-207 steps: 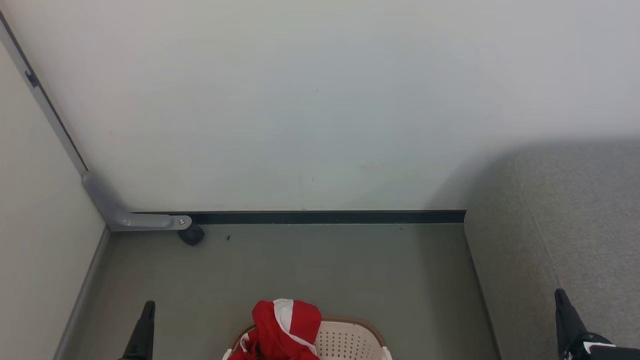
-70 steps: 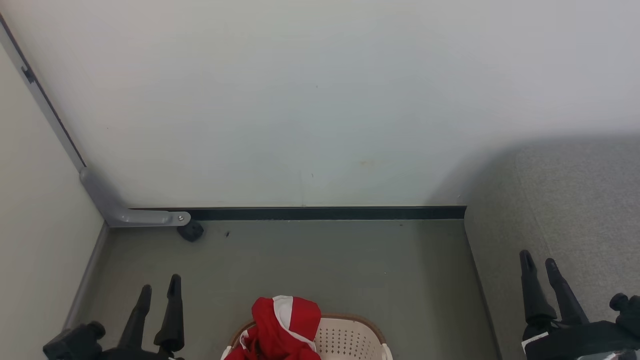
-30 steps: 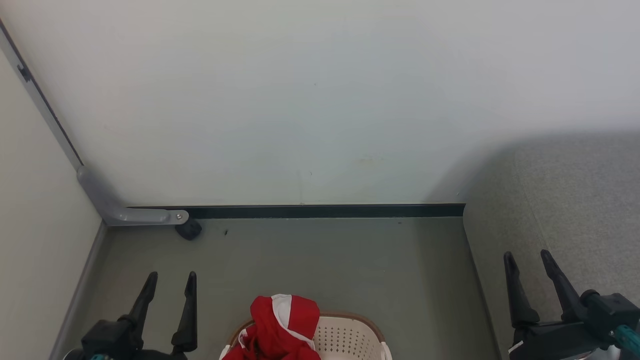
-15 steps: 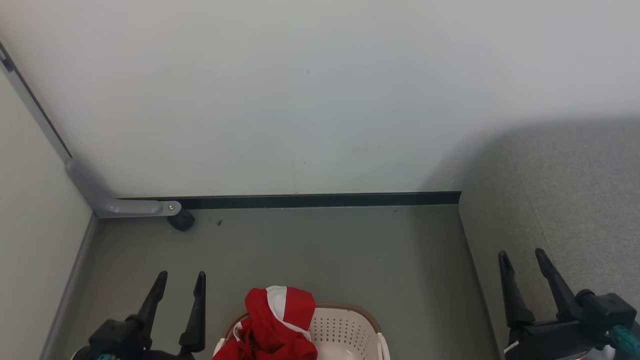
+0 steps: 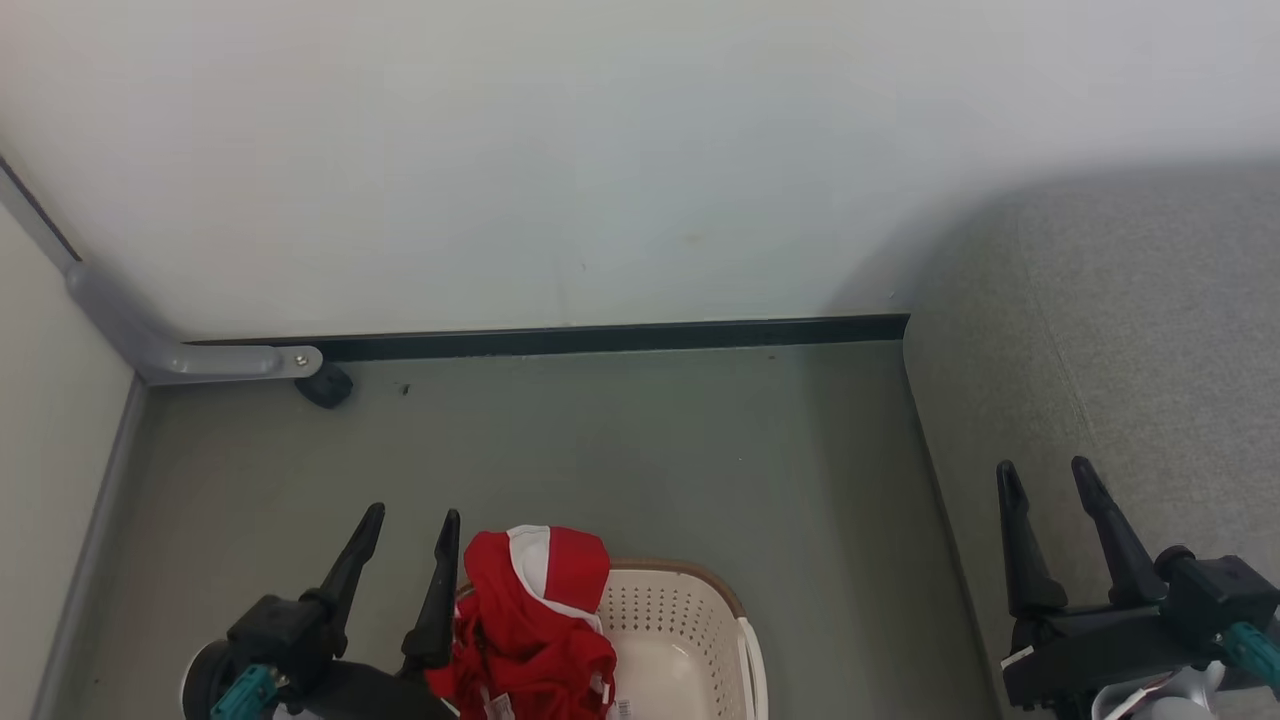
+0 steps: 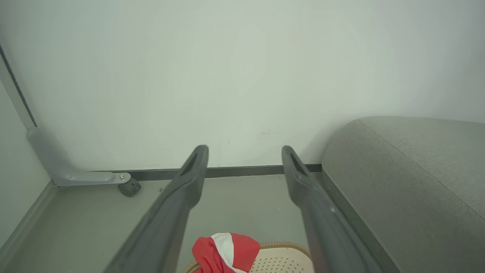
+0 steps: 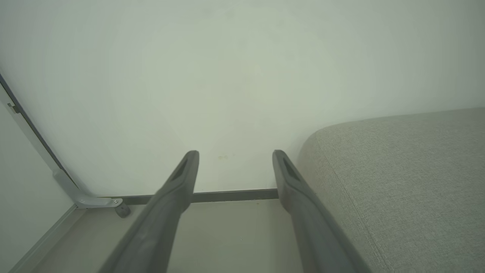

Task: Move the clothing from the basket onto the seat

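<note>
Here, the clothing (image 5: 535, 620) — bright red, white-banded — slumps over the basket (image 5: 690, 640) rim.

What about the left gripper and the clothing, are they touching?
No. In the head view the left gripper overlaps the edge of the clothing, but the left wrist view shows floor between them.

Sparse home-like room corner
Plain white wall (image 5: 600, 150), grey floor (image 5: 620, 450), grey upholstered seat (image 5: 1120, 330) at right, laundry basket (image 5: 665, 612) near; metal partition foot (image 5: 200, 358) far left.
</note>
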Robot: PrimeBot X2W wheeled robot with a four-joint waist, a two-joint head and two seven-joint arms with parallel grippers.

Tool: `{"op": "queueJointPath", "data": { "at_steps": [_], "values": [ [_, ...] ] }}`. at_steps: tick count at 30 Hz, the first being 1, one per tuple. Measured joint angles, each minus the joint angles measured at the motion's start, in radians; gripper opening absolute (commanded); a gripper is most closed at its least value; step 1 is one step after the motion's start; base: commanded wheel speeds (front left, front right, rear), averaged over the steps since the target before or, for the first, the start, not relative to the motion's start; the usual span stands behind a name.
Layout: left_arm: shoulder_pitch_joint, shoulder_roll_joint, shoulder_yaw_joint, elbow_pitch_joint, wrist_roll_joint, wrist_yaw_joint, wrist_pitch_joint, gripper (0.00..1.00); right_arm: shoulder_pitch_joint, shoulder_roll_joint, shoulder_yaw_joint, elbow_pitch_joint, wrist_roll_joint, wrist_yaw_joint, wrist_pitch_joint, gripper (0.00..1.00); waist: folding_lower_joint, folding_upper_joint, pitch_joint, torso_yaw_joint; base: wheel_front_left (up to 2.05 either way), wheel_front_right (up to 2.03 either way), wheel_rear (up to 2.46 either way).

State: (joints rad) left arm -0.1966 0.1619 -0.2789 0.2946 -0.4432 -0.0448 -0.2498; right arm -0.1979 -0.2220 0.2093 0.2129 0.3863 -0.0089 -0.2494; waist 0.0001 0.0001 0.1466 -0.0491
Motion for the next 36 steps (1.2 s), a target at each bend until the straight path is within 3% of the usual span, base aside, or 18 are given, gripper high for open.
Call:
{"op": "queueJointPath", "data": {
  "at_steps": [16,36],
  "values": [
    [-0.101,-0.008,-0.032,0.142,0.014,-0.026,0.004,1.0,-0.051,0.04,-0.011,-0.021,-0.017,0.001,0.0,1.0,0.0,0.0001,0.139,-0.031,0.0,0.0,0.0],
    [-0.289,-0.054,-0.094,0.387,0.015,-0.061,0.085,1.0,-0.144,0.077,0.002,-0.04,-0.055,0.018,0.0,1.0,0.0,0.0001,0.322,-0.073,0.0,0.0,0.0]
  ]
}}
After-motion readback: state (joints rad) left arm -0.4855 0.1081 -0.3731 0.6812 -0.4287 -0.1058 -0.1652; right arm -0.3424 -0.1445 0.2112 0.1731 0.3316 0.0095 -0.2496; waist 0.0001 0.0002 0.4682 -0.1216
